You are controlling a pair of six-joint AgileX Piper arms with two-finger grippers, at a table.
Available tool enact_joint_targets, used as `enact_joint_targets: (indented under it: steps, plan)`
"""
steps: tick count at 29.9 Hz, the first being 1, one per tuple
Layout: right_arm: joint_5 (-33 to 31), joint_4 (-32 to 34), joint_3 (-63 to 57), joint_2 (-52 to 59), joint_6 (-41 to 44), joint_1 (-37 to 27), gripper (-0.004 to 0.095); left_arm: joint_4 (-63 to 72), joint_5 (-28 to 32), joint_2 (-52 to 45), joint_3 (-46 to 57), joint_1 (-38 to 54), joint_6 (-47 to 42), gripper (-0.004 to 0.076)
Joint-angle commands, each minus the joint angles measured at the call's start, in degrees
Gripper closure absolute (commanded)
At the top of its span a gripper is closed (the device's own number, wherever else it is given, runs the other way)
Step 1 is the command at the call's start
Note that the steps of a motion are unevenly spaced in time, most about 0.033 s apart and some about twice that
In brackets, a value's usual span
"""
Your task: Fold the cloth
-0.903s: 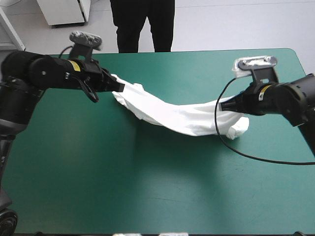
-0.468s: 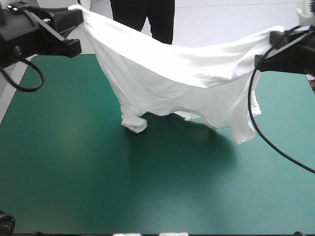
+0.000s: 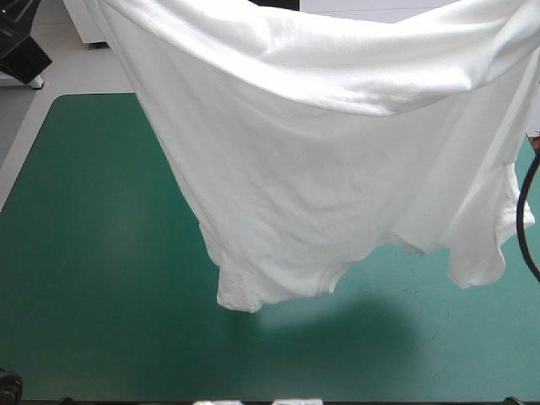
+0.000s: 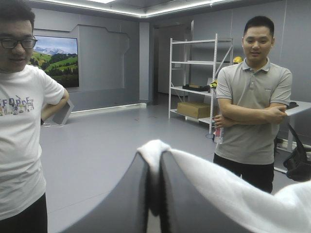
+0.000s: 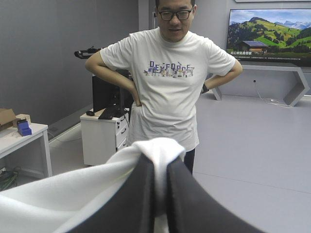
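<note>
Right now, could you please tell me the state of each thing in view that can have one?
White short-sleeved T-shirt: lifted, hanging spread between both grippers over the teal-green table.
Left gripper of two black fingers: raised, shut on a fold of the T-shirt.
Right gripper of two black fingers: raised, shut on a fold of the T-shirt.

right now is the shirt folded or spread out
Spread and lifted: the T-shirt hangs as one wide sheet above the table, not folded.
</note>
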State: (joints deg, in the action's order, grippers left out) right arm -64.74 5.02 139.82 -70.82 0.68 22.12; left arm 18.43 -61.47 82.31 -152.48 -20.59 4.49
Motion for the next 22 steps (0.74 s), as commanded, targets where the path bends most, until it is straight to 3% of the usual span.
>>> enact_joint_targets:
  steps: [1, 5, 10, 17, 22]
  plan:
    - [3.27, 0.26, 0.52, -1.81, -0.68, -0.29, 0.0923, -2.02, 5.31, 0.37, -0.68, -0.28, -0.24, 0.0734]
    - [2.85, 2.59, -1.1, -6.04, 1.35, -0.29, 0.0924, -7.81, 5.39, 3.37, -0.68, -0.28, -0.24, 0.0734]
    - [7.16, 11.19, -1.82, -13.49, 4.87, -0.29, 0.0925, -16.7, 8.76, 10.44, -0.35, -0.28, -0.24, 0.0734]
    - [24.79, 18.38, -1.82, -22.67, 8.81, -0.29, 0.0925, -19.94, 25.99, 18.83, -0.35, 0.24, -0.37, 0.0734]
    - [30.69, 22.66, -1.82, -25.21, 12.73, -0.29, 0.0925, -20.48, 36.38, 20.72, -0.35, 0.24, 0.29, 0.0734]
